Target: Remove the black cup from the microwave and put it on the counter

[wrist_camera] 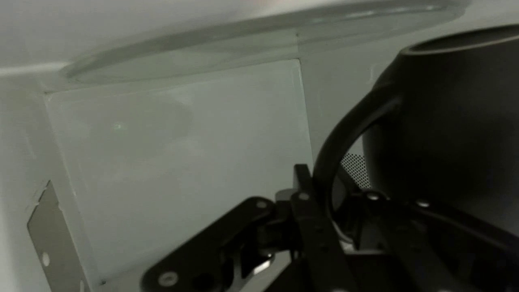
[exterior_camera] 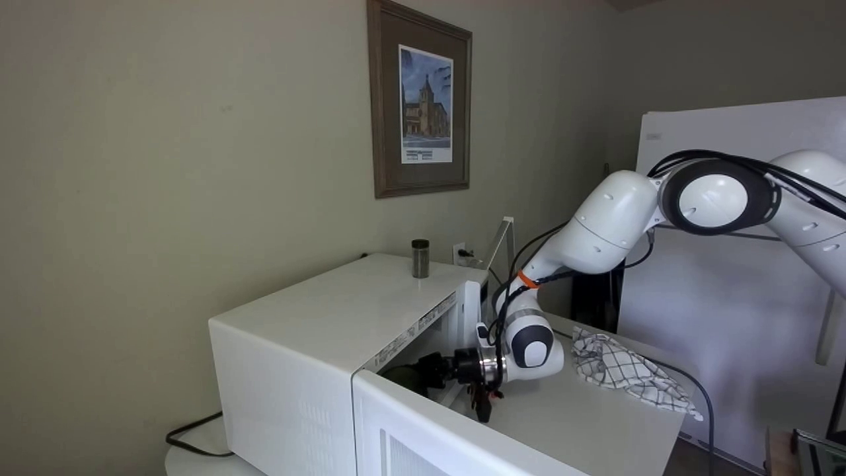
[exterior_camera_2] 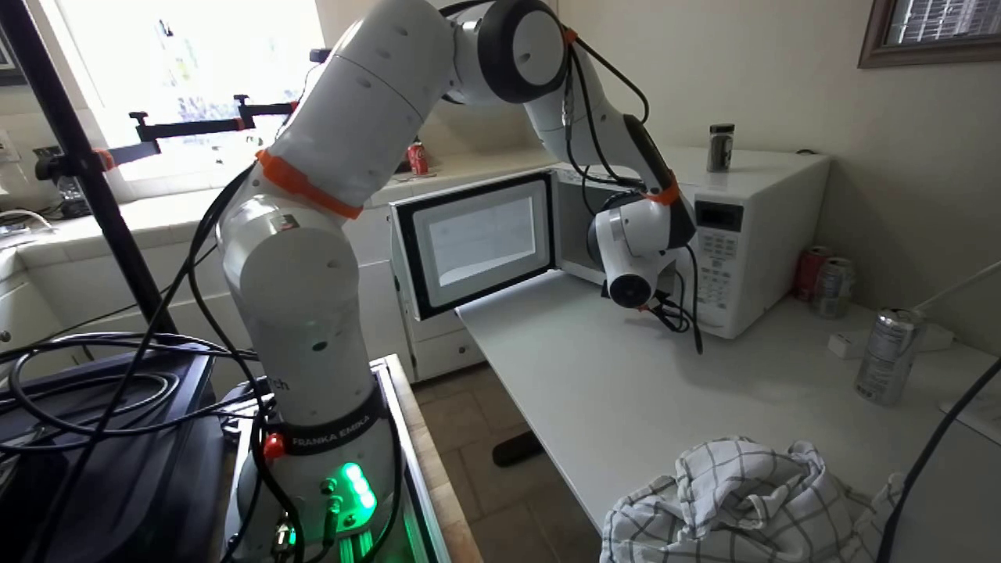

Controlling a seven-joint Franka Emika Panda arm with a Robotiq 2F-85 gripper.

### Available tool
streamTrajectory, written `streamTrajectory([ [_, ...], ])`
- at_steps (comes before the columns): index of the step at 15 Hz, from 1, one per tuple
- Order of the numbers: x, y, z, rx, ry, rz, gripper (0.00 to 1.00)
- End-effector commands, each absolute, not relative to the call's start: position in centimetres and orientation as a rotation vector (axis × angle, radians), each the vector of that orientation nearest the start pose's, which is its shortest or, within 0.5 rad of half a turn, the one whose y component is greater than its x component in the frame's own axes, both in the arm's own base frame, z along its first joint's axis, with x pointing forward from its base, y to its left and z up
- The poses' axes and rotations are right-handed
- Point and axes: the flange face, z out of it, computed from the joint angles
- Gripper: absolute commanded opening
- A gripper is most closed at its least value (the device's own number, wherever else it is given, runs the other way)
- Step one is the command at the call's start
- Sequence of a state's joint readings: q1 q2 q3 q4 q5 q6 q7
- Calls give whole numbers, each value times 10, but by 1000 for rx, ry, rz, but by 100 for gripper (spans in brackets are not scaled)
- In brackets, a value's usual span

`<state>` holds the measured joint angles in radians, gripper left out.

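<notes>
The black cup fills the right of the wrist view, its looped side handle curving to the left. My gripper is shut on that handle, one finger outside the loop and the other inside it. Part of the cup is cut off by the frame edge. This happens within the white microwave, whose door hangs wide open. In an exterior view my gripper reaches past the doorway into the cavity, with only a dark bit of cup visible. Below and beside it spreads the white counter.
A glass turntable edges the top of the wrist view, apart from the cup there. A small dark cylinder stands on the microwave. A checked cloth and a silver can are on the counter.
</notes>
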<state>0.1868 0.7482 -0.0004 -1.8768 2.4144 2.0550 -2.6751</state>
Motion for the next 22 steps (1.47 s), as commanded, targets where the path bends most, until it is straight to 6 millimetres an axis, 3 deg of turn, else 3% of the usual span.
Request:
streamTrajectory([
  [1,616,150,130,-1737,-614,-1596,4],
  [13,570,145,122,-1619,-656,-1520,4],
  [22,499,112,131,-1762,-556,-1502,4],
])
